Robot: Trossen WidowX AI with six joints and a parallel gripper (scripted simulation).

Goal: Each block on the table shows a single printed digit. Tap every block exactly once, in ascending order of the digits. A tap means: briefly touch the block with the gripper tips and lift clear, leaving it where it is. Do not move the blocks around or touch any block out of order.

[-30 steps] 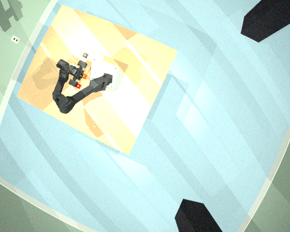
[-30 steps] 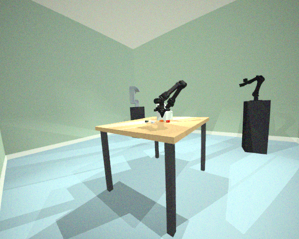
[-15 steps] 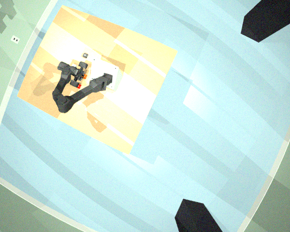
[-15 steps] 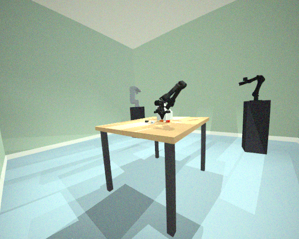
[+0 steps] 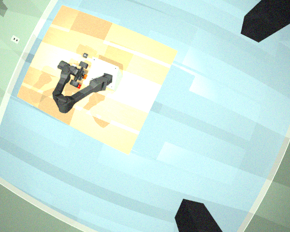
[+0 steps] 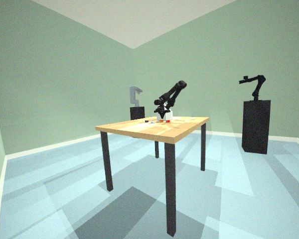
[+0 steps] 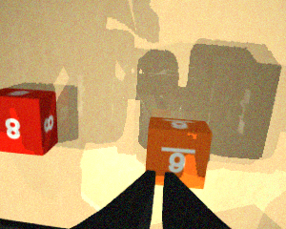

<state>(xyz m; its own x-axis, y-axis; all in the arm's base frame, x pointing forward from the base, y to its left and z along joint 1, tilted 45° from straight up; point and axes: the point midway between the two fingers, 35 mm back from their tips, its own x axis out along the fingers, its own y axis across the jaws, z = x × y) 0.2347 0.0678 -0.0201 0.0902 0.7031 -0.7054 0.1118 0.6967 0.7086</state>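
Observation:
My gripper point(image 7: 159, 179) point(image 6: 162, 117) is shut and empty, its tips low over the orange block point(image 7: 178, 138) point(image 6: 161, 120) point(image 5: 84, 76). That block bears a barred digit, a 6 or 9; I cannot tell which, nor whether the tips touch it. A red block point(image 7: 16, 121) point(image 5: 79, 86) point(image 6: 168, 121) with an 8 sits to its left in the wrist view. A dark block point(image 5: 85, 55) point(image 6: 146, 121) and a white block point(image 6: 152, 122) stand on the table, their digits too small to read. The arm mostly hides the white one in the top view.
The arm's white base box point(image 5: 102, 65) stands close beside the blocks. The arm point(image 5: 83, 93) point(image 6: 171, 93) bends above the wooden table point(image 5: 140, 65) point(image 6: 134, 127). Two other arms stand on black pedestals point(image 6: 255, 126) point(image 6: 137, 113) away from the table.

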